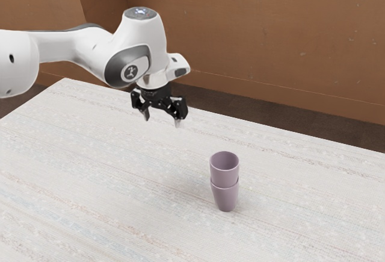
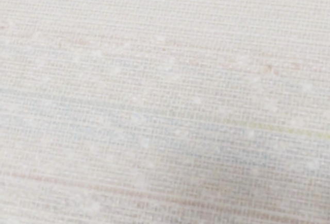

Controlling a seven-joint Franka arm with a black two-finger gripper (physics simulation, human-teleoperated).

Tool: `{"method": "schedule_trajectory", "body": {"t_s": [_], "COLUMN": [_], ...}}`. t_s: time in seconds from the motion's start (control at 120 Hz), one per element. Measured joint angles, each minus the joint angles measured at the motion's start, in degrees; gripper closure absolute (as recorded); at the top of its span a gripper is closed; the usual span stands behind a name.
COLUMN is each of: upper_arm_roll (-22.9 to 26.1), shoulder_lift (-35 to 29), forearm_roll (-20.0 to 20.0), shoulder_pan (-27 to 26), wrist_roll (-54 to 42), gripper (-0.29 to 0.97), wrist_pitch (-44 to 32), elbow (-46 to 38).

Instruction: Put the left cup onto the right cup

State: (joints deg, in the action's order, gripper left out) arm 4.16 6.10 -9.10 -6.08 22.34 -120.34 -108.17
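Worktop (image 1: 90, 190) of pale cream, with a woven-looking surface, carries a single stack of two cups toward the exterior view's right. The upper mauve cup (image 1: 224, 167), a matte tapered tumbler, sits upright inside the lower mauve cup (image 1: 225, 199) of the same shape and colour. Its base is sunk out of sight within the lower one, and its open rim and upper wall stand proud above the lower rim. The lower mauve cup rests on its narrow base on the worktop. The stack stands straight, and a faint shadow lies beside it toward the exterior view's left.

The white Franka arm (image 1: 72, 48), with grey joint covers, reaches in from the exterior view's left. Its black fingers (image 1: 179, 111) hang in the air above the worktop, well apart from the stack, higher than it and toward the exterior view's left of it. They point downward and are spread wide, with bare space between them. Nothing is held and nothing touches them.

In the wrist view the worktop (image 2: 165, 100) lies under the hand: a cream weave crossed by thin pink, blue and green threads and dotted with small white flecks.

Beyond the worktop's far edge run a dark floor strip (image 1: 301, 117) and a brown board wall (image 1: 271, 27).
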Motion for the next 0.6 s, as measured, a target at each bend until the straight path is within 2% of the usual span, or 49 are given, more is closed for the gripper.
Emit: {"method": "schedule_trajectory", "body": {"t_s": [0.142,0.6], "upper_arm_roll": [-1.96,-2.92], "shoulder_lift": [-0.45,-1.69], "forearm_roll": [-0.02,0.04], "shoulder_pan": [0.45,0.24], "wrist_roll": [-2.92,-9.05], "gripper": [0.0,0.0], "wrist_pitch": [0.62,10.41], "elbow": [1.51,10.01]}}
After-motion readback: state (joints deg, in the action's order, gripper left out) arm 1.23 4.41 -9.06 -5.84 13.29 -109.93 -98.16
